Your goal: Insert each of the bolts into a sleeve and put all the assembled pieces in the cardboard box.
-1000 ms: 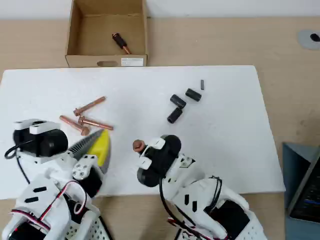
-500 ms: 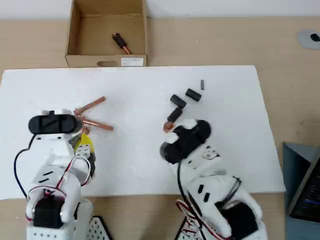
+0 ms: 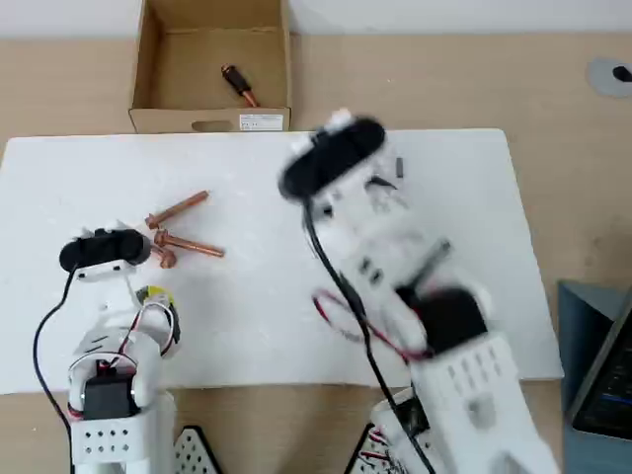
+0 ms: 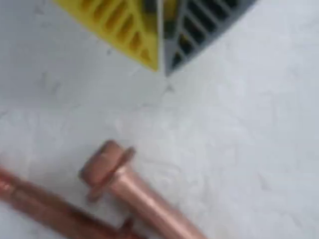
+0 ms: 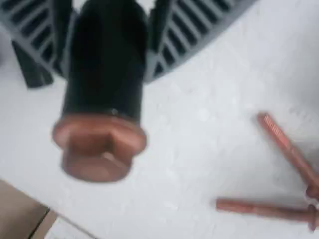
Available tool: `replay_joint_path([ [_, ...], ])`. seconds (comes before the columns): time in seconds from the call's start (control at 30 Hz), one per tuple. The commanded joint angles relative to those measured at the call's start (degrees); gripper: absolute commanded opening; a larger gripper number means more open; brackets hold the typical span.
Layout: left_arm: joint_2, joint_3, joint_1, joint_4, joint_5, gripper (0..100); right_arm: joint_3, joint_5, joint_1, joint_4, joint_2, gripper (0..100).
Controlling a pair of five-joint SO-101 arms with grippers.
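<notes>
My right gripper (image 5: 102, 45) pinches a smooth black sleeve (image 5: 104, 84) between ribbed grey fingers. A copper bolt (image 5: 99, 147) sits in it, its hex head poking out of the end. I hold it over the far edge of the white, faintly grainy mat (image 5: 209, 99), near the brown cardboard box (image 3: 143, 69), where one assembled piece (image 3: 239, 85) lies.

My left gripper (image 4: 160, 59) has its yellow and grey fingers pressed together on nothing, low over the mat beside the loose bolts (image 3: 188, 244), copper with flanged heads.

A second ago my right arm was over the middle of the mat. It has stretched boxward, and my left has stayed beside the loose bolts.
</notes>
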Motion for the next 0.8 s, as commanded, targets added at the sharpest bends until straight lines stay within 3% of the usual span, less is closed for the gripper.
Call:
replay_joint_path([
  [0.0,-0.31,-0.09,-0.53,-1.05,-0.18,0,-10.51,0.26,0.92,-6.33,10.68,0.9],
  [0.43,-0.22,-0.18,-0.7,-0.7,0.0,0,-41.36,0.53,1.01,-18.99,48.31,0.9],
  [0.77,-0.22,-0.18,-0.7,-0.62,0.09,0,-66.68,8.79,1.01,-22.07,75.65,0.9],
])
